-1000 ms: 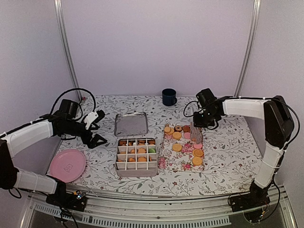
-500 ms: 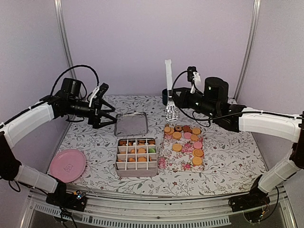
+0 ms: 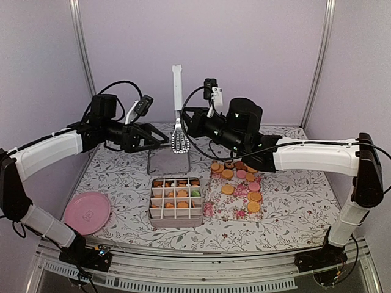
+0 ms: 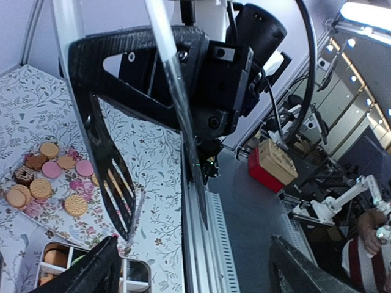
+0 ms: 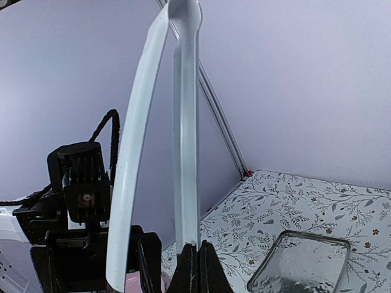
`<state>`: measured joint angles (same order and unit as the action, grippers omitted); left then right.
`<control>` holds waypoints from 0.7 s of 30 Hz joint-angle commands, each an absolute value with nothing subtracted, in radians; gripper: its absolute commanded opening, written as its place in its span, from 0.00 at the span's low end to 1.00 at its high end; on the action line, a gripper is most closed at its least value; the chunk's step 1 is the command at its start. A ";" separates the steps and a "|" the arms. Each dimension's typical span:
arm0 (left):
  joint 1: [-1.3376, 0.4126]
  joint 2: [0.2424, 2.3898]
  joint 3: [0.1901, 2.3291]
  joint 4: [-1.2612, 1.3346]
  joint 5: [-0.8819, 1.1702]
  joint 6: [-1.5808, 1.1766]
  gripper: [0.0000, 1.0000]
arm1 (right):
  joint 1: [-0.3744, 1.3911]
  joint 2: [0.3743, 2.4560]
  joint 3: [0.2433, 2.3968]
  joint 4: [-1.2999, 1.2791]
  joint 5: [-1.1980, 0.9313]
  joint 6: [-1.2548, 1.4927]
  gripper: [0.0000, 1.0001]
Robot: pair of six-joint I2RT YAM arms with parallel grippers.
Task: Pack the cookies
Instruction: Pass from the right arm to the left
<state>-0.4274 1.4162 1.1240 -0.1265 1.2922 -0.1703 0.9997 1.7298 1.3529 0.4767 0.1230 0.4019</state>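
Note:
The cookies (image 3: 235,180) lie loose on a floral napkin (image 3: 214,206), mostly orange-tan with a few pink and dark brown. More sit in the divided box (image 3: 176,199); some also show in the left wrist view (image 4: 49,177). My right gripper (image 3: 185,122) (image 5: 194,253) is shut on white-handled tongs (image 3: 178,91) (image 5: 184,122). It holds them upright, with their silver slotted heads (image 4: 107,177) above the tin lid (image 3: 168,160). My left gripper (image 3: 156,138) (image 4: 194,244) is open and empty, just left of the tongs' heads.
A pink plate (image 3: 87,212) sits at the near left. The silver lid also shows in the right wrist view (image 5: 299,264). Both arms stretch over the back middle of the table. The box stands left of the napkin.
My right arm has swung left with the tongs, from the back centre-right to above the tin lid. My left gripper has moved right, toward the tongs.

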 commanded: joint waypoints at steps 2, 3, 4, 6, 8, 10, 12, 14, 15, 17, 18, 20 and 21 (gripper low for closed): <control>-0.433 1.424 1.056 0.127 1.387 -0.412 0.79 | 1.006 1.765 1.411 0.576 0.131 0.387 0.00; -0.433 1.426 1.045 0.160 1.395 -0.444 0.78 | 1.008 1.771 1.415 0.578 0.135 0.383 0.00; -0.433 1.426 1.036 0.196 1.404 -0.477 0.76 | 1.012 1.778 1.421 0.580 0.142 0.377 0.00; -0.433 1.428 1.020 0.266 1.415 -0.534 0.74 | 1.020 1.791 1.432 0.585 0.160 0.361 0.00; -0.433 1.429 1.011 0.307 1.422 -0.568 0.73 | 1.027 1.804 1.443 0.589 0.181 0.345 0.00; -0.434 1.428 1.003 0.326 1.425 -0.584 0.72 | 1.031 1.820 1.458 0.593 0.187 0.331 0.00; -0.434 1.428 0.991 0.343 1.426 -0.595 0.70 | 1.039 1.839 1.478 0.597 0.194 0.321 0.00; -0.433 1.429 0.981 0.352 1.424 -0.600 0.68 | 1.049 1.862 1.502 0.605 0.206 0.297 0.00; -0.433 1.429 0.978 0.355 1.423 -0.600 0.65 | 1.053 1.872 1.514 0.609 0.211 0.288 0.00; -0.433 1.430 0.977 0.358 1.422 -0.600 0.56 | 1.058 1.894 1.539 0.616 0.212 0.268 0.00; -0.433 1.433 0.979 0.360 1.420 -0.601 0.54 | 1.060 1.904 1.548 0.619 0.207 0.265 0.00; -0.432 1.435 0.981 0.360 1.415 -0.601 0.51 | 1.065 1.914 1.560 0.625 0.207 0.259 0.00; -0.430 1.434 0.980 0.360 1.416 -0.601 0.49 | 1.068 1.917 1.560 0.632 0.205 0.253 0.00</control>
